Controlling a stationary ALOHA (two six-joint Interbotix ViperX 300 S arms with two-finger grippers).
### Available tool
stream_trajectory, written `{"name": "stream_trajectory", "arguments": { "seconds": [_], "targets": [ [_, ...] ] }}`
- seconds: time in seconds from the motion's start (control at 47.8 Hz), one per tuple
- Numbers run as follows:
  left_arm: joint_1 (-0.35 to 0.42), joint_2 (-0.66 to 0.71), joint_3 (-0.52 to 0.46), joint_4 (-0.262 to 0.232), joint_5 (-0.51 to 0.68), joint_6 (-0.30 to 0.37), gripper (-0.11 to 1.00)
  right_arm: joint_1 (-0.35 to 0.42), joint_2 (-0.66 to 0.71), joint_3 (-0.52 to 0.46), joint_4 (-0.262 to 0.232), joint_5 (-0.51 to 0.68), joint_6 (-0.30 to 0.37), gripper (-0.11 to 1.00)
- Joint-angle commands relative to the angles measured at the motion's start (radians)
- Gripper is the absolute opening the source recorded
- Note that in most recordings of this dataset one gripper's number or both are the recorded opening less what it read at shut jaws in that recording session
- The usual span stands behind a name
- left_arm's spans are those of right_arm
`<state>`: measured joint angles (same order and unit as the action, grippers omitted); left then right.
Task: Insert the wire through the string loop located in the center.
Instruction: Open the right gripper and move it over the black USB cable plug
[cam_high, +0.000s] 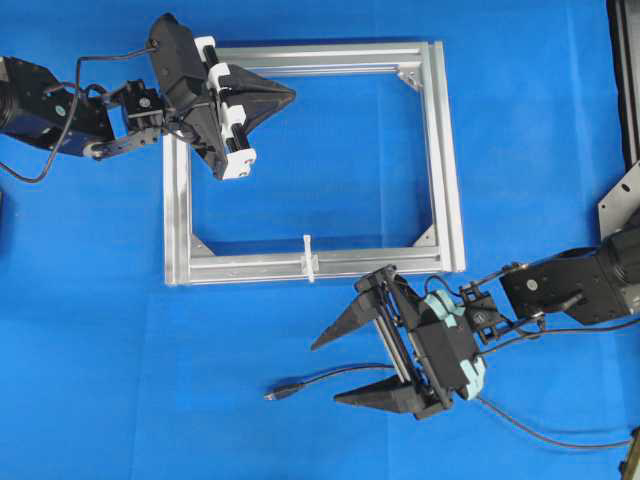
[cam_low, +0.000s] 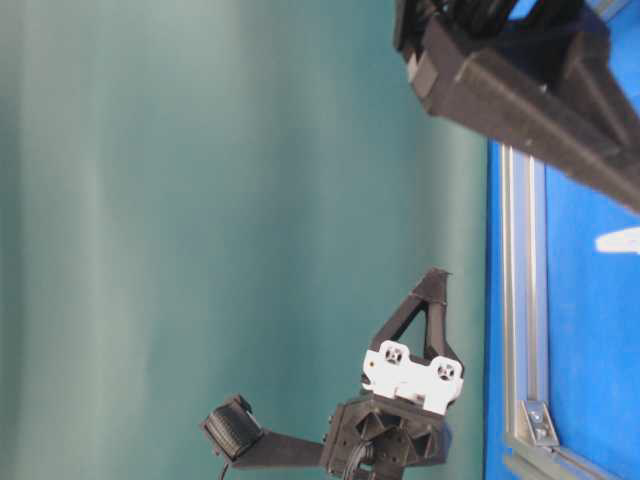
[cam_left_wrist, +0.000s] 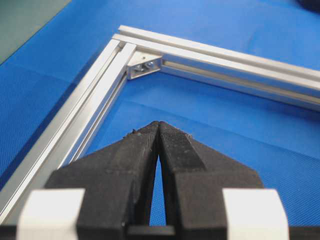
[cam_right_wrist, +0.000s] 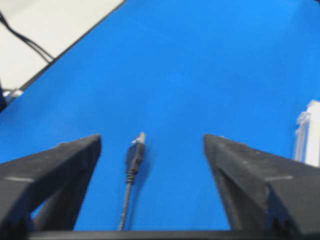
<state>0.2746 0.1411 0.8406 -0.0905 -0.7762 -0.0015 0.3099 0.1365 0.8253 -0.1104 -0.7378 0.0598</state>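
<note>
Black wire (cam_high: 340, 378) on blue cloth (cam_high: 100, 380), plug end lying between the spread jaws of the right gripper (cam_high: 345, 370).

Far left in the overhead view: left gripper (cam_high: 285, 94) pinched shut on nothing, parked over the frame (cam_high: 178, 220)'s top-left corner, well apart from the wire. Centre: white loop (cam_high: 309, 258) standing upright on the frame's near bar, up and slightly right of the plug. Right: right gripper wide open, empty, clearly the nearer arm; wire's long axis running roughly along the jaws' reach, plug tip pointing away from the wrist, cable trailing back under the arm. Counted: one wire, one loop, one frame, two grippers.
</note>
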Motion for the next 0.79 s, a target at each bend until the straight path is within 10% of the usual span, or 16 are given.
{"name": "stream_trajectory", "arguments": {
  "seconds": [0.0, 0.774],
  "targets": [
    [0.000, -0.031, -0.006, 0.003, -0.005, 0.002, 0.00, -0.002, -0.029, -0.018, 0.012, -0.005, 0.002, 0.90],
    [0.000, -0.031, -0.005, 0.003, 0.006, 0.000, 0.00, 0.012, 0.138, -0.071, 0.032, 0.037, 0.129, 0.88]
  ]
}}
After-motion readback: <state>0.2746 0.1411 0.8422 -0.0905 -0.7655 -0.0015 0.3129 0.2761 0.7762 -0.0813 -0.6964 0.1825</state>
